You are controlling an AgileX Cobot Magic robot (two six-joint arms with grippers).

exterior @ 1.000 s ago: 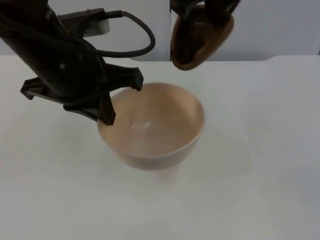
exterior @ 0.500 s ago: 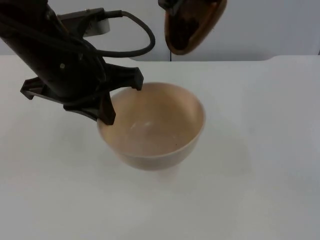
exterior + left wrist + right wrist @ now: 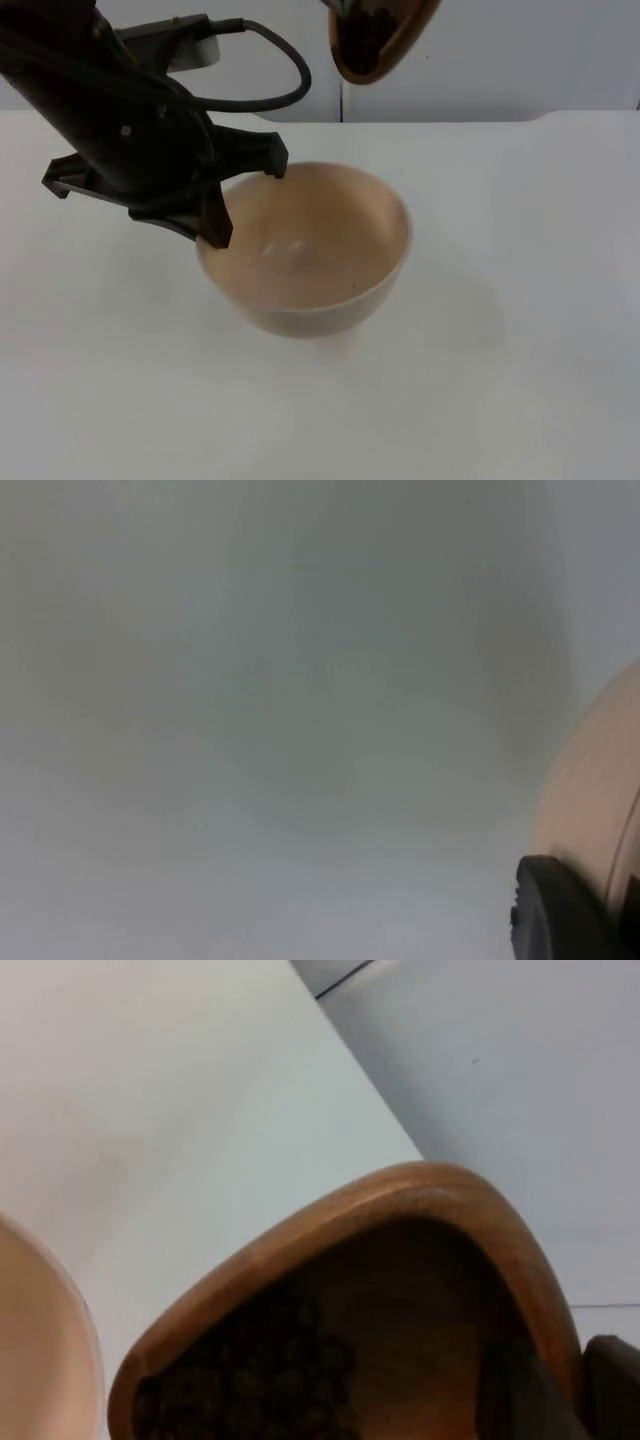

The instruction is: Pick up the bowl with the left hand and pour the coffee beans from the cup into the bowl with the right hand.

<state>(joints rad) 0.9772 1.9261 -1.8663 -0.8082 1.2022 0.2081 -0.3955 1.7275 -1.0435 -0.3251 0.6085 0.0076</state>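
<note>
Pour step about to start. L gripper (image 3: 242, 196) is clamped on the bowl (image 3: 310, 250) rim, one finger inside, bowl looks lifted off the table (image 3: 520, 300). R gripper, out of frame, pinches the cup (image 3: 378, 35) above and behind the bowl, coffee beans (image 3: 250, 1380) inside. Next: bring cup over bowl, tip. Count: 1 bowl, 1 cup.

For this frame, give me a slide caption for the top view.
Left gripper holds the beige bowl by its rim; the brown cup tilts above it.
</note>
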